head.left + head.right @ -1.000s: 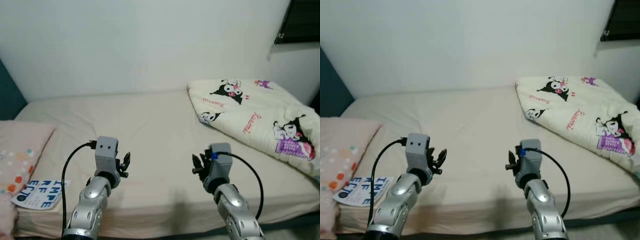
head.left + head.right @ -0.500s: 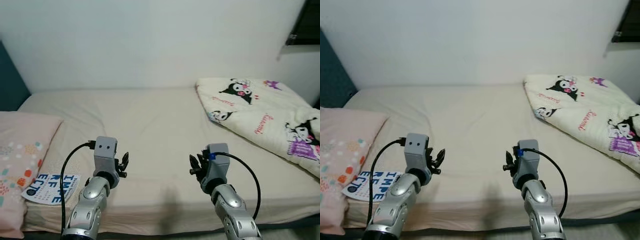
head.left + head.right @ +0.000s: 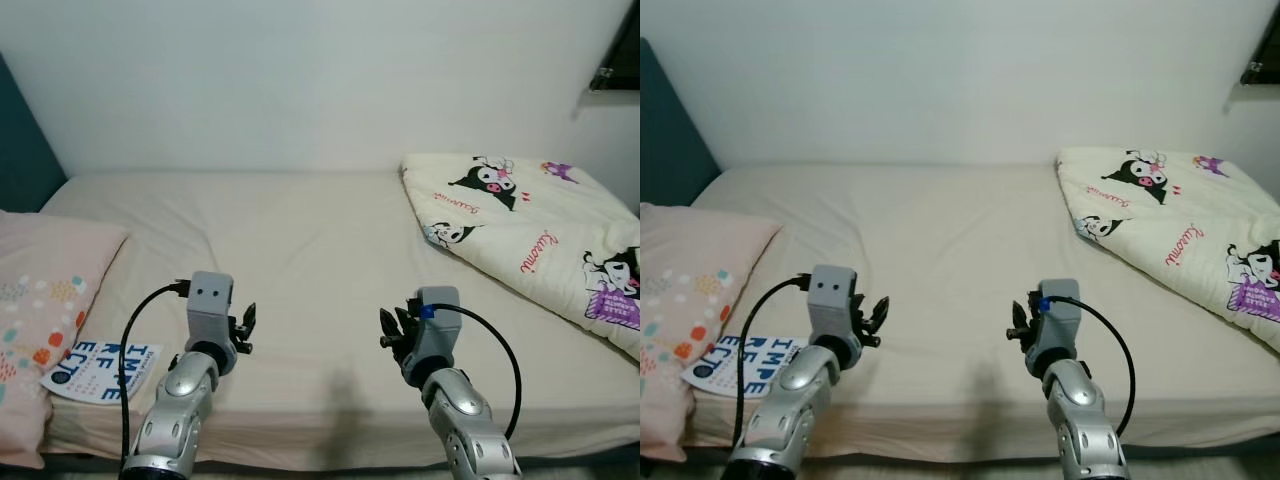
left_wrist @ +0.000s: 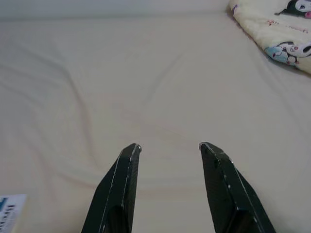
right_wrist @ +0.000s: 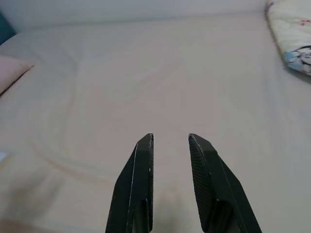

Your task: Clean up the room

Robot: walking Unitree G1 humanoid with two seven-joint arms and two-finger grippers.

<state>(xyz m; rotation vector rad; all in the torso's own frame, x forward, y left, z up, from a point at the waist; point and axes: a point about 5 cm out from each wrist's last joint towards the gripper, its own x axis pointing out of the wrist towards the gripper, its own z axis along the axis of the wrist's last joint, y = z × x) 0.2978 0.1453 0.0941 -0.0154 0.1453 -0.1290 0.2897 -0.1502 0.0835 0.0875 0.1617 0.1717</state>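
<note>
A bed with a beige sheet [image 3: 300, 250] lies before me. On its right side rests a folded cream quilt [image 3: 530, 235] printed with cartoon characters. A pink dotted pillow [image 3: 35, 300] lies at the left, and beside it a white booklet with blue letters [image 3: 100, 370] sits near the front edge. My left gripper [image 3: 246, 327] hovers open over the sheet's front part, nothing between its fingers [image 4: 124, 184]. My right gripper [image 3: 392, 330] hovers open at the same height, also holding nothing, its fingers [image 5: 138, 184] pointing across the sheet.
A white wall [image 3: 300, 80] backs the bed. A dark teal headboard [image 3: 22, 140] stands at the left. A dark window frame [image 3: 620, 55] sits at the upper right. The bed's middle is bare sheet with soft creases.
The camera has swung left: quilt and window slid right, and more of the pillow and booklet came into view. Both grippers keep the same pose and stay open.
</note>
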